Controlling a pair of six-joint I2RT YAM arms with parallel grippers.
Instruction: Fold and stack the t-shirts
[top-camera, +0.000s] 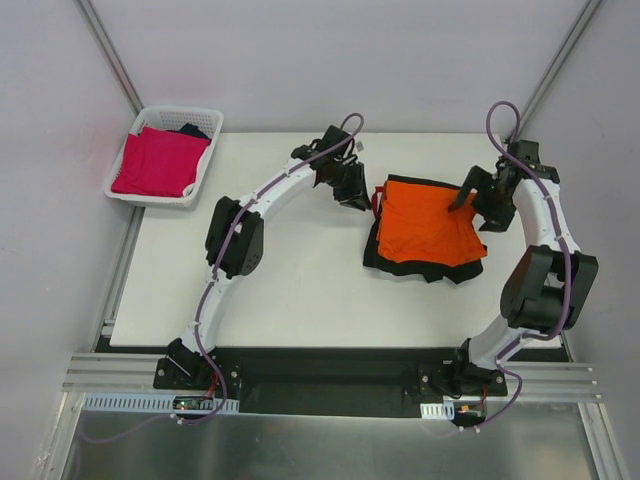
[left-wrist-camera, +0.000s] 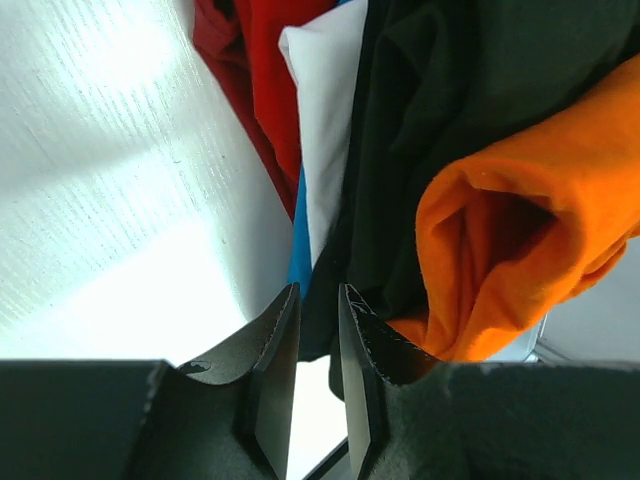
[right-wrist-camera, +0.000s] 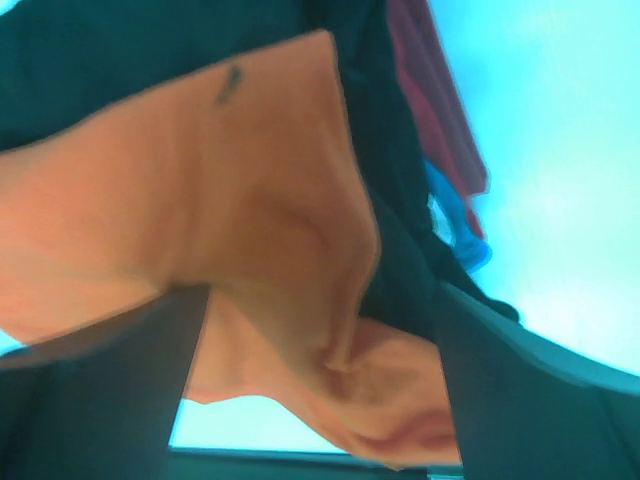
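Note:
A folded bright orange t-shirt (top-camera: 432, 230) lies on top of a black t-shirt (top-camera: 420, 268) at the right of the white table (top-camera: 290, 290). My left gripper (top-camera: 355, 195) hovers at the pile's left edge. In the left wrist view its jaws (left-wrist-camera: 319, 290) stand a narrow gap apart with nothing clamped, pointing at black cloth (left-wrist-camera: 450, 90), red trim (left-wrist-camera: 265, 70) and an orange fold (left-wrist-camera: 520, 230). My right gripper (top-camera: 478, 205) is at the pile's right edge. Its fingers (right-wrist-camera: 320, 300) are spread wide, with loose orange cloth (right-wrist-camera: 230, 200) bunched between them.
A white lattice basket (top-camera: 205, 122) stands on the table's far left corner and holds a magenta-pink t-shirt (top-camera: 158, 162) over something dark. White and blue cloth (left-wrist-camera: 325, 100) shows at the pile's edge. The arm bases sit along the near edge.

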